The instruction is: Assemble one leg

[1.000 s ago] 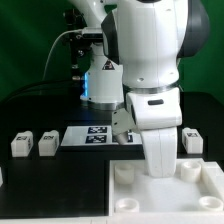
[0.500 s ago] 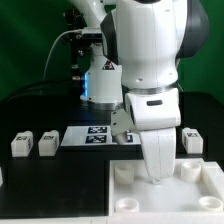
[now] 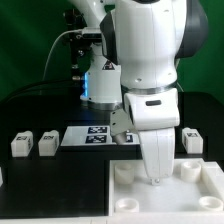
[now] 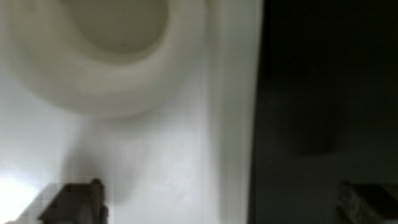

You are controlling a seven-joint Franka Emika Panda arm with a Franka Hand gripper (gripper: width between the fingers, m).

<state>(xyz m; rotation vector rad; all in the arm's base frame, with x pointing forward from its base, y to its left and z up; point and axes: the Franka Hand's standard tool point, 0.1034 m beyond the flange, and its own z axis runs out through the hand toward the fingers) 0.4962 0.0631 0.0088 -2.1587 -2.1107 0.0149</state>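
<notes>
White leg [image 3: 192, 140] | on table [image 3: 60, 165], near gripper [image 3: 155, 180], not touching | jaws spread apart

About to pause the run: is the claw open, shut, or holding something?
Claw: open wide, holding nothing, just above the panel.

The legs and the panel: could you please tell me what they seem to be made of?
Legs: probably moulded white plastic, matte; white blocks with black printed markers and no glare.
Panel: likely the same white plastic, smooth; the wrist view shows soft, even shading around its round socket.
</notes>
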